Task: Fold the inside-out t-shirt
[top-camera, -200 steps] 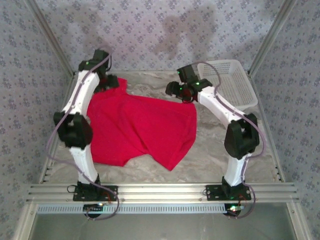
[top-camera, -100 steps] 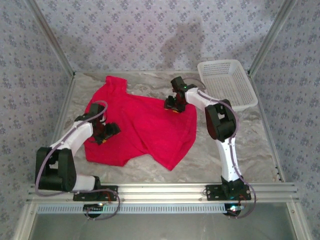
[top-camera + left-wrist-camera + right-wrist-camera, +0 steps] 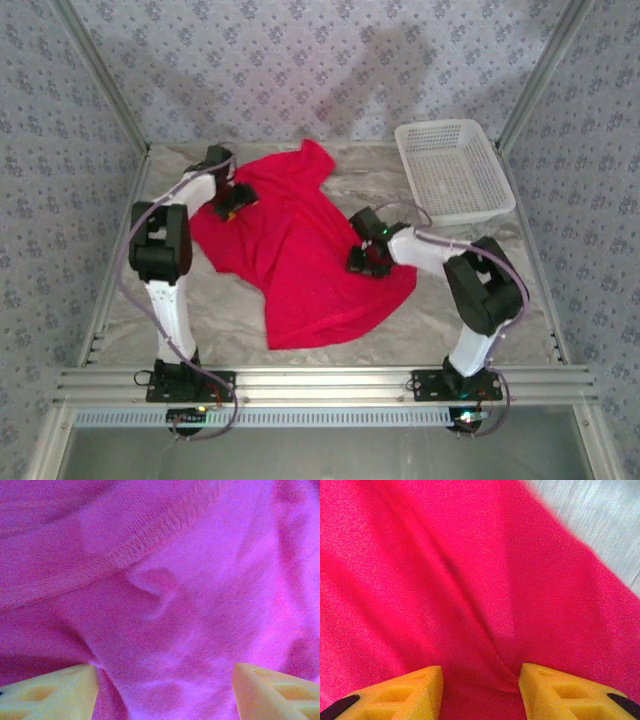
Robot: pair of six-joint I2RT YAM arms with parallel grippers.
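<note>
T-shirt (image 3: 300, 250) lay flat on table (image 3: 406, 289), long axis far-centre to near-centre, slight diag. L gripper (image 3: 232, 203) sat on its far-left edge, jaws apart, cloth beneath, nothing pinched. R gripper (image 3: 366, 265) sat on its right edge, jaws apart astride a cloth ridge, unclamped. Both touching, opp. sides.

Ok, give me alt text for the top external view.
A red t-shirt lies rumpled on the table, the left gripper down at its far left edge, the right gripper at its right side. A white lattice basket sits far right.
</note>
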